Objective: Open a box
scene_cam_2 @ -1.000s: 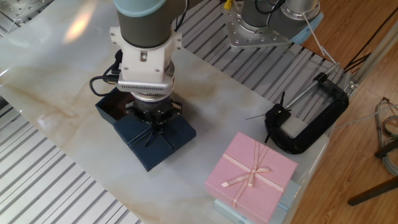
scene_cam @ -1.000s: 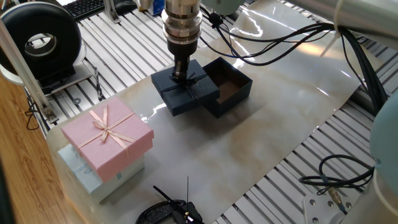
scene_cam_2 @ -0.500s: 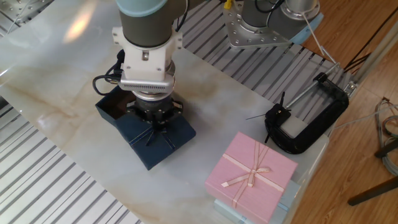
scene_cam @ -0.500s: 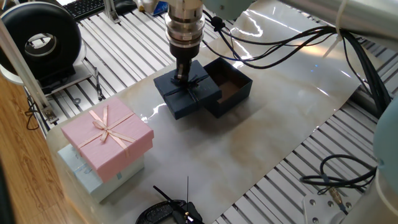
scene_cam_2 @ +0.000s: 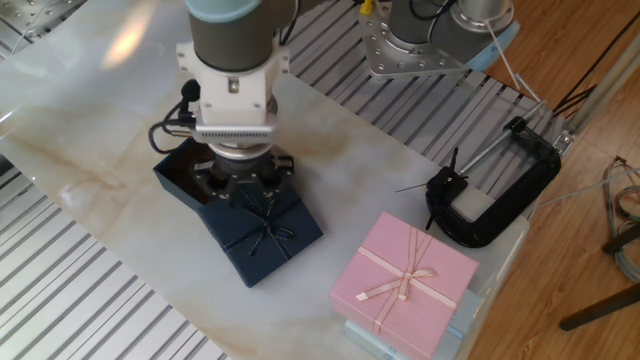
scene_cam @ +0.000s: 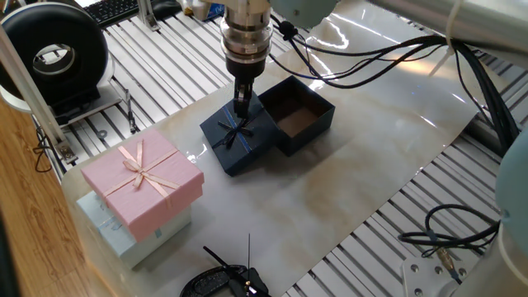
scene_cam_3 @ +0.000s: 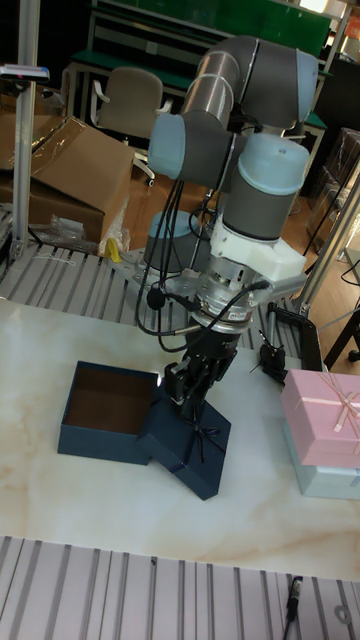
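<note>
The dark navy box stands open on the marble sheet, its brown inside showing; it also appears in the other fixed view and the tall view. Its lid with the dark bow lies beside it, one edge leaning on the box wall. My gripper hangs just above the lid's box-side edge. The fingers look parted and empty, with the bow free below them.
A pink box with a pink bow sits on a pale mint box at the sheet's near-left corner. A black clamp lies by the pink box. A black reel stands on the slatted table at the back left.
The lid has left the gripper, dropped and slid slightly away from the box, its bow now uncovered. The gripper is still low over the lid.
</note>
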`<state>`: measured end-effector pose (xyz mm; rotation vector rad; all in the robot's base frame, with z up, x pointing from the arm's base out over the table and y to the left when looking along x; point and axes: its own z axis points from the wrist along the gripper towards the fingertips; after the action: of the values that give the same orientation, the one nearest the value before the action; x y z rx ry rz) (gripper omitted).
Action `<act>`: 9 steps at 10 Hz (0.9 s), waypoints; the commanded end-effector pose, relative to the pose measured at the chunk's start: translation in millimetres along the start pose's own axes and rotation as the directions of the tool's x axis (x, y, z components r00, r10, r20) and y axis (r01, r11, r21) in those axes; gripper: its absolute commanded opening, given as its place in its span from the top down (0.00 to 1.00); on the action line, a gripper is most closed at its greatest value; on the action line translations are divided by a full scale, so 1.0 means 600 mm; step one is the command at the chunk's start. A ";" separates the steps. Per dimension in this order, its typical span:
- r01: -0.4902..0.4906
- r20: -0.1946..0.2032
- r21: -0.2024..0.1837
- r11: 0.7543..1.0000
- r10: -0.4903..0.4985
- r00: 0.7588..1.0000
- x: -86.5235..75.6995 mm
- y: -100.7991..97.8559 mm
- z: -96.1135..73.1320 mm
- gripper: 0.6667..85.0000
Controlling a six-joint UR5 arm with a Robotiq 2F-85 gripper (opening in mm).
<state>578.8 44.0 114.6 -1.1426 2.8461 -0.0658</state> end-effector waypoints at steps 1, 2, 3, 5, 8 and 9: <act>0.007 -0.010 -0.026 1.000 -0.007 1.000 0.014 -0.009 -0.069 0.49; -0.002 -0.029 -0.030 1.000 0.001 1.000 0.020 -0.009 -0.098 0.53; -0.064 -0.012 -0.012 0.998 0.064 0.998 0.010 -0.011 -0.103 0.87; -0.184 0.035 0.021 0.983 0.183 0.982 -0.008 -0.028 -0.102 0.99; -0.292 -0.021 -0.002 0.956 0.292 0.956 0.001 -0.013 -0.154 0.99; -0.304 -0.042 0.042 0.952 0.305 0.951 0.013 -0.018 -0.170 0.99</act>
<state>578.6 39.1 189.0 -0.8033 2.9630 -0.0539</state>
